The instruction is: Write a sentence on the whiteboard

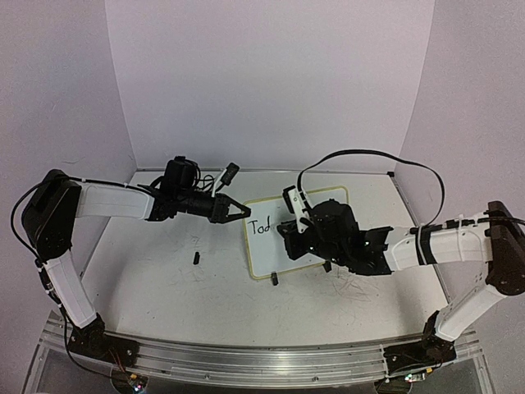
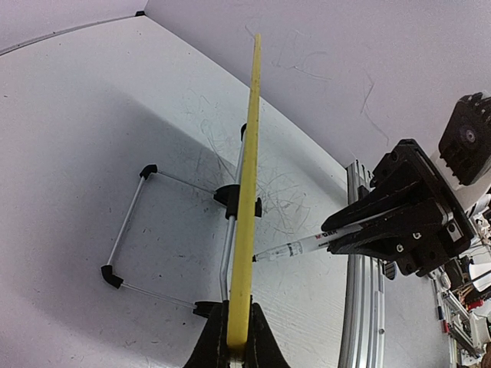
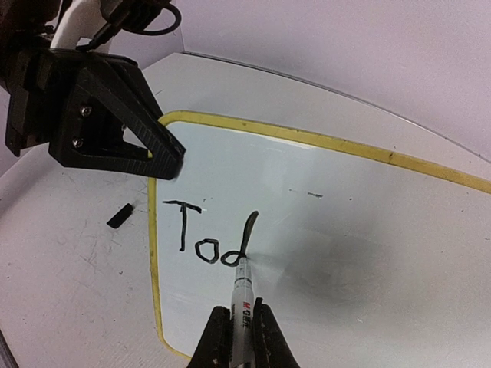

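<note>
The whiteboard (image 1: 264, 246) stands tilted at mid table on its wire stand (image 2: 126, 230); the left wrist view shows it edge-on as a yellow rim (image 2: 249, 153). My left gripper (image 1: 244, 211) is shut on the board's left edge, its fingertips (image 2: 259, 337) pinching the rim. My right gripper (image 3: 244, 330) is shut on a white marker (image 3: 244, 295) whose tip touches the board face (image 3: 345, 215). The sentence (image 3: 207, 234) reads "Tod" in black, and the tip sits at the foot of the d. The marker also shows in the left wrist view (image 2: 307, 245).
A small black marker cap (image 1: 197, 258) lies on the table left of the board. A black clip foot (image 1: 275, 279) sits at the board's near edge. Faint grey scribbles mark the tabletop (image 2: 284, 199). The aluminium rail (image 2: 360, 307) runs along the near edge.
</note>
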`<state>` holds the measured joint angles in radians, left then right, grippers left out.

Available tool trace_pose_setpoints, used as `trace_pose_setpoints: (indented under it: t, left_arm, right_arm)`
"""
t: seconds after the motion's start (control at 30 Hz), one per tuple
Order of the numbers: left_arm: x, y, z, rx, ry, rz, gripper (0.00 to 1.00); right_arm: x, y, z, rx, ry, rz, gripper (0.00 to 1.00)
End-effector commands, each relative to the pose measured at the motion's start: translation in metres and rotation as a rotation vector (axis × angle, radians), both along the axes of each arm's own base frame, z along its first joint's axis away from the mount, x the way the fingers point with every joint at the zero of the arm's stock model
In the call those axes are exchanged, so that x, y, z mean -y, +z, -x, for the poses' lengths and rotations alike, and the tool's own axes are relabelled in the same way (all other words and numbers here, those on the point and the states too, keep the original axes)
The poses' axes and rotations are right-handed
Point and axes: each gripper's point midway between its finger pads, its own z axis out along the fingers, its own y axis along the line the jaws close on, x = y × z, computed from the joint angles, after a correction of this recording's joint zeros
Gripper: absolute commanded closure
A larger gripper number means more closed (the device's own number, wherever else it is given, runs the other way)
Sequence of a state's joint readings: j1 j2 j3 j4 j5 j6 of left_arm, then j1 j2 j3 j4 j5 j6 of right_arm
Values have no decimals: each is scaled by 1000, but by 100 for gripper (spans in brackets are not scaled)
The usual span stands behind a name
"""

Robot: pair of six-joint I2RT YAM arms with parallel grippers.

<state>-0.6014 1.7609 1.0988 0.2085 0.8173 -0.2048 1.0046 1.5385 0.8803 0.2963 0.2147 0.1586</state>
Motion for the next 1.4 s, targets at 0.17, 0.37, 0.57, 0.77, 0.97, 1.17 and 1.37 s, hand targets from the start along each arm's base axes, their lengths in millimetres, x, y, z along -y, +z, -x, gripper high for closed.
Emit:
trace_pose_setpoints:
  t: [0.17,0.37,0.57,0.77,0.97,1.17,1.37]
  left_arm:
    - [-1,23,5,68,-16,31,100]
    - [-1,23,5,66,-16,30,100]
    - [-1,24,5,69,-16,31,100]
    - [-1,24,5,70,-16,31,100]
    - [-1,24,5,69,-16,30,100]
    - [-1,23,5,69,-15,29,100]
    - [0,23,5,67,-19,30,100]
  right_arm:
    - [13,-3,2,-8,-31,15,100]
    - [14,14,5,12,-18,-20,100]
    - [14,28,9,23,11,-76,100]
    - [12,28,1,42,-15,-67,100]
    - [13,26,-5,50,-46,-55,100]
    - [15,23,-7,47,-60,-46,100]
    - [17,22,-9,51,-78,-41,100]
